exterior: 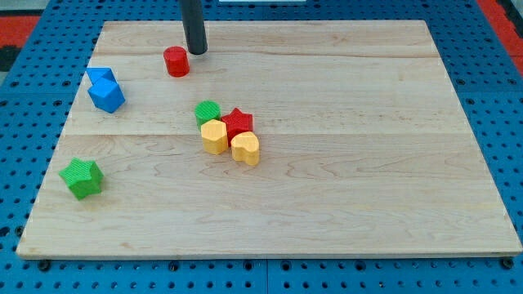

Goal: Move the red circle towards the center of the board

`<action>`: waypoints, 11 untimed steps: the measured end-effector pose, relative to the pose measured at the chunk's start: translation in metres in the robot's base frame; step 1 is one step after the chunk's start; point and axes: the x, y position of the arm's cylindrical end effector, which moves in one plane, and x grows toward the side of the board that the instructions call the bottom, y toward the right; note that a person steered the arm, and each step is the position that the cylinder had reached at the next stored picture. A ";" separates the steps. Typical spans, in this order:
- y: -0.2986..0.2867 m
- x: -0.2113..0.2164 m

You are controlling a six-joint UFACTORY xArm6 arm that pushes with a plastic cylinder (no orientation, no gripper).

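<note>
Near the board's (pixel 458 163) top edge, left of middle, my tip (pixel 195 51) stands bare, holding nothing, just up-right of the red circle (pixel 176 62); open wood lies between it and the central cluster: green circle (pixel 207 113), red star (pixel 238 122)

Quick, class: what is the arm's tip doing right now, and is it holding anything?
My tip: holds nothing; it has no jaws. It sits just to the upper right of the red circle, very close; contact cannot be told.
</note>
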 end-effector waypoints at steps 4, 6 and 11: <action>-0.130 0.014; -0.062 0.060; 0.098 0.059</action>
